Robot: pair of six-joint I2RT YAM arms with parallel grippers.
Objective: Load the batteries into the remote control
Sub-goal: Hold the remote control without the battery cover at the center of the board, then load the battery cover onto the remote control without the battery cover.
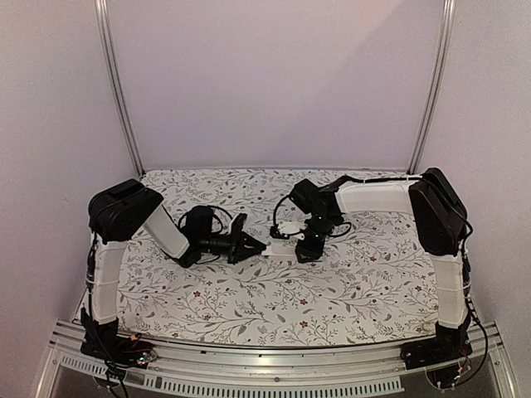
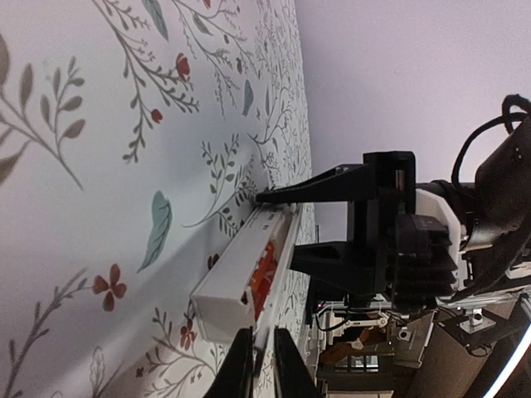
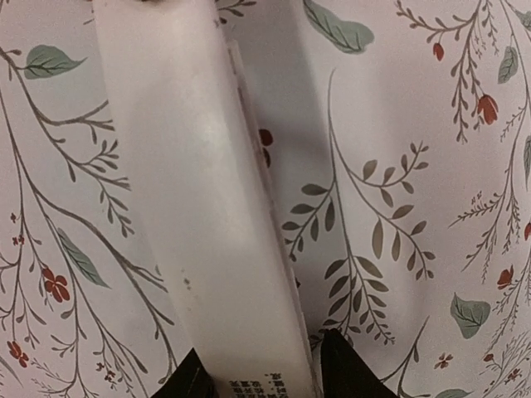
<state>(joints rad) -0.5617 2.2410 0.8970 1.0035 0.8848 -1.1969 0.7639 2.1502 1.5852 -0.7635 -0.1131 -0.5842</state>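
Note:
The remote control (image 2: 236, 278) is a slim white bar held just above the flowered cloth, its compartment open on one long side. Orange-red batteries (image 2: 264, 278) sit inside it. My left gripper (image 2: 261, 348) pinches a thin white edge at the remote's near end, its fingers a sliver apart. My right gripper (image 3: 257, 373) straddles the other end, a black finger against each long side; from the left wrist its fingers (image 2: 332, 184) show above and below the bar. From the top, the remote (image 1: 280, 248) spans between the left gripper (image 1: 259, 247) and the right gripper (image 1: 304, 250).
The patterned cloth (image 1: 249, 303) covers the table between both arm bases. Metal frame posts (image 1: 116, 83) stand at the back corners, and a rail runs along the near edge. Black cables loop beside each wrist.

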